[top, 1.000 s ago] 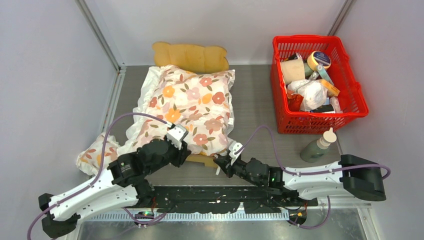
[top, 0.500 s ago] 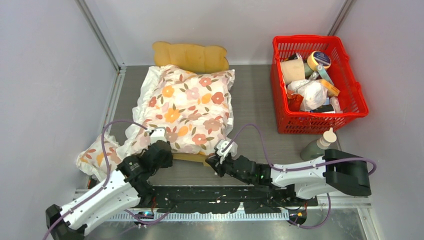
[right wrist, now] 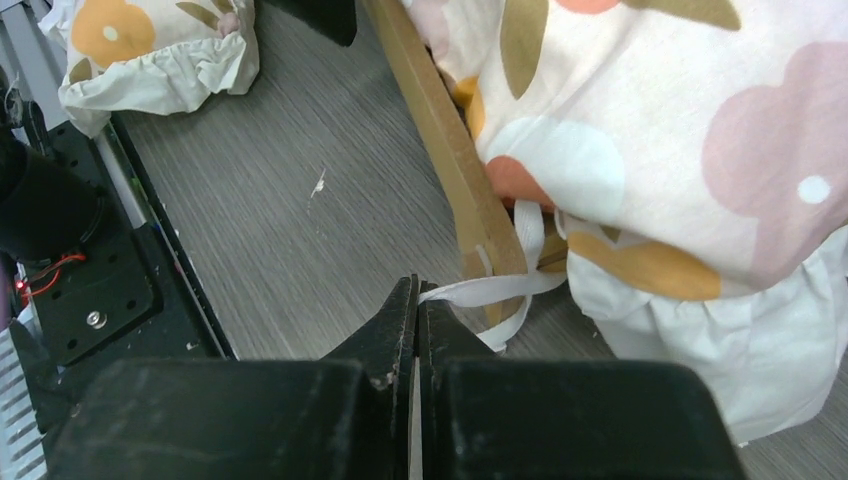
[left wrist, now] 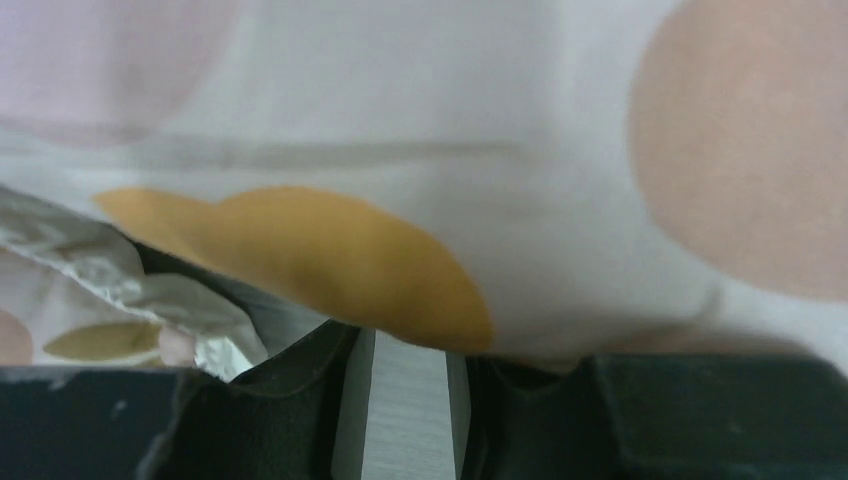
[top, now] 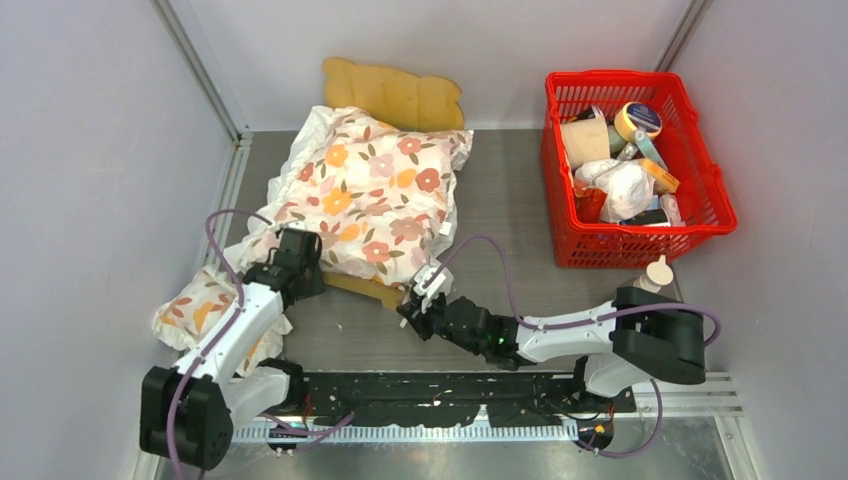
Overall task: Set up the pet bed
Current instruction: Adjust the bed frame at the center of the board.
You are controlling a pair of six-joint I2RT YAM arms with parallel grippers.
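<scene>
Here right fingers (right wrist: pixel 385 335) pinch a white tie (right wrist: pixel 480 290) by the pet bed (right wrist: pixel 440 130); left fingers (left wrist: pixel 300 400), narrowly parted, touch floral cushion (left wrist: pixel 560 150), grip unclear.

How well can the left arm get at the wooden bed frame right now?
Probably not well. The floral cushion covers the pet bed and overhangs its left side, where the left tool sits against fabric. Only the headboard and near rail show bare.
</scene>
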